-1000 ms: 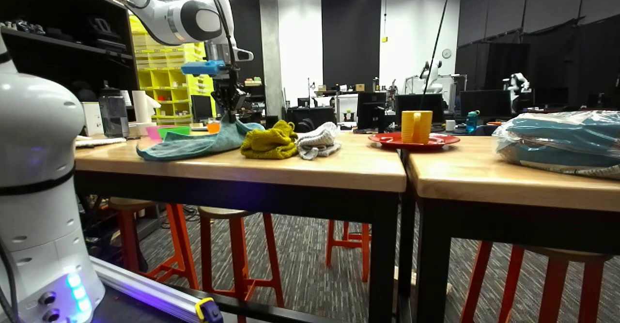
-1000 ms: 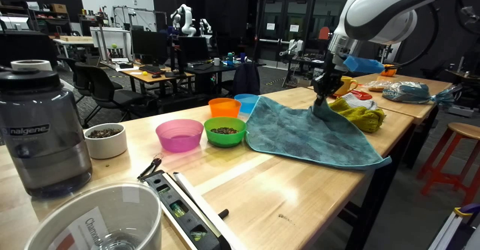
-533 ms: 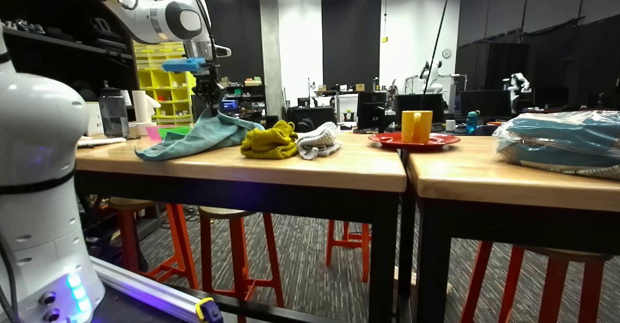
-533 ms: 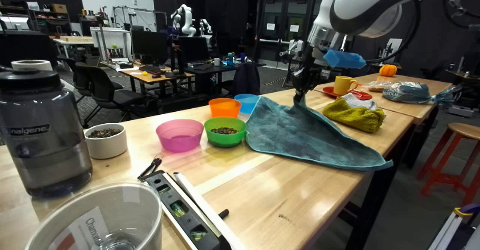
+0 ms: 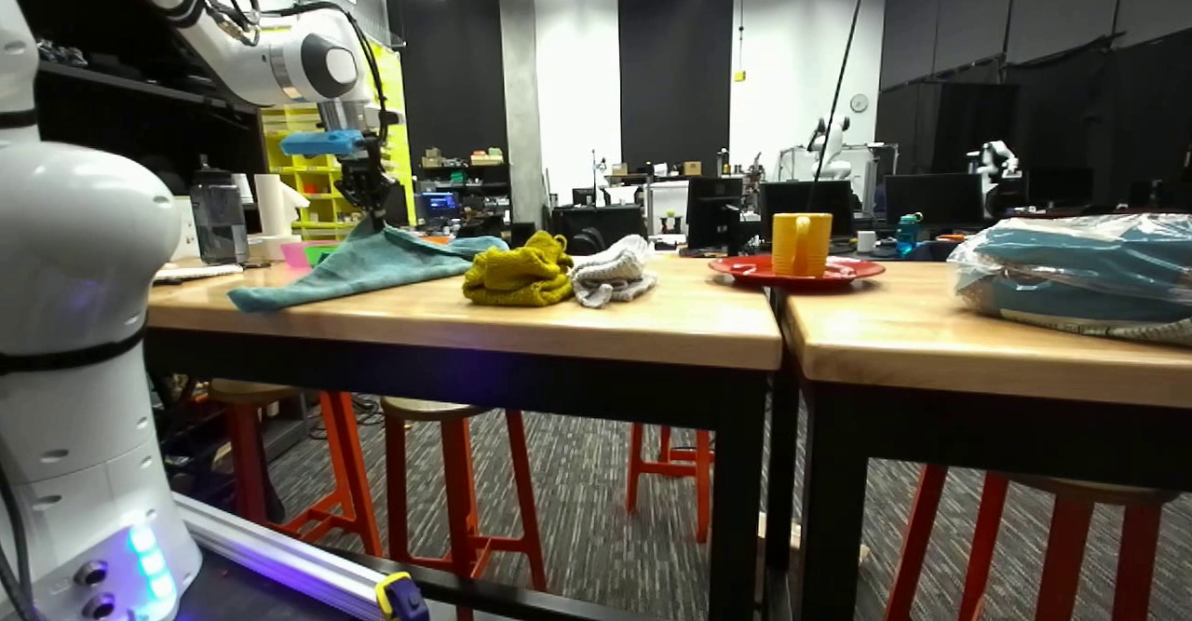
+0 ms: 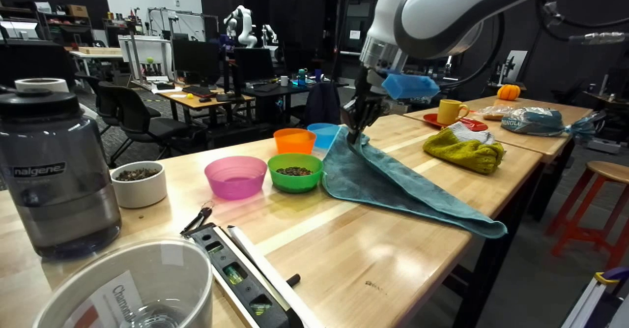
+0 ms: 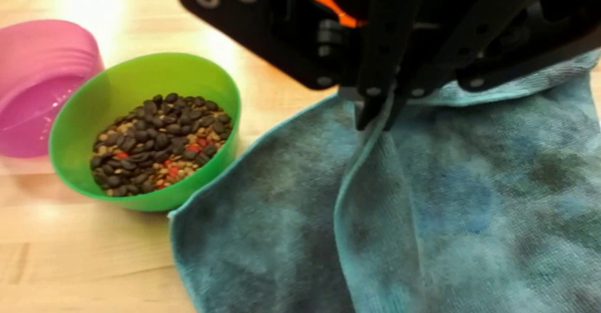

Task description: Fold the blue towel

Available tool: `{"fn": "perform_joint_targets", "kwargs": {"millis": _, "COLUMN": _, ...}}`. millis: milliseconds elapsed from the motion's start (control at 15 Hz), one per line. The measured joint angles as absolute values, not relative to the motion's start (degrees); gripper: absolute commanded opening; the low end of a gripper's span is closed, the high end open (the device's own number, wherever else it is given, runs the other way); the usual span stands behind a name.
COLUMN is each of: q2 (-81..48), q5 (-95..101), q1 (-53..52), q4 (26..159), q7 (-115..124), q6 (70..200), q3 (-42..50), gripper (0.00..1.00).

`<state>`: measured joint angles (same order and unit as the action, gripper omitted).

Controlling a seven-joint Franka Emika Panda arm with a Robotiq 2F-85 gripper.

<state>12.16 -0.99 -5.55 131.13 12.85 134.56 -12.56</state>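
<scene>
In my wrist view the black two-fingered claw (image 7: 379, 118) comes in from the top, its fingers together and clamped on a raised edge of the mottled blue-green cloth towel (image 7: 394, 219). What my next move turns on, I judge, is the bare strip of lower layer between that pinched edge and the towel's outer edge, over toward the round green plastic bowl (image 7: 188, 71): the flap probably has to cross that strip, bowlward, before I let it down. One corner lies just beside the bowl; I can't tell whether they touch. The towel spreads below the claw here, out to either side of the pinch. In an exterior view, on the pale wooden tabletop (image 6: 344, 259), the flap's long axis slants from the claw to a loose end at the tabletop's edge, and my grip is at the opposite end, near the round blue plastic bowl (image 6: 328, 132). In an exterior view the crumpled mustard-yellow cloth (image 5: 519, 272) lies past one end of the towel, and the claw holds up the towel's peak, the fabric sloping away from it both ways, one side narrowing to a tip at the tabletop's edge. I'd call the fold partly made; swinging too far could nudge the green bowl.
</scene>
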Motion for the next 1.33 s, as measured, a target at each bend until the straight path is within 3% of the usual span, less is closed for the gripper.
{"fn": "perform_joint_targets", "kwargs": {"millis": 600, "q2": 3.8, "q5": 1.33, "q1": -10.84, "q4": 125.89, "q7": 17.27, "q6": 134.82, "q3": -15.84, "gripper": 0.01}}
{"fn": "perform_joint_targets", "kwargs": {"millis": 667, "q2": 3.45, "q5": 1.33, "q1": -11.28, "q4": 125.67, "q7": 17.5, "q6": 134.71, "q3": -15.87, "gripper": 0.28}}
{"fn": "perform_joint_targets", "kwargs": {"millis": 733, "q2": 3.28, "q5": 1.33, "q1": -11.6, "q4": 125.42, "q7": 17.65, "q6": 134.49, "q3": -15.89, "gripper": 0.29}}
{"fn": "perform_joint_targets", "kwargs": {"millis": 933, "q2": 3.34, "q5": 1.42, "q1": -11.9, "q4": 125.19, "q7": 18.58, "q6": 133.5, "q3": -15.89, "gripper": 0.44}}
{"fn": "perform_joint_targets", "kwargs": {"millis": 1333, "q2": 5.14, "q5": 1.42, "q1": -11.81, "q4": 125.34, "q7": 18.85, "q6": 130.96, "q3": -14.97, "gripper": 0.86}}
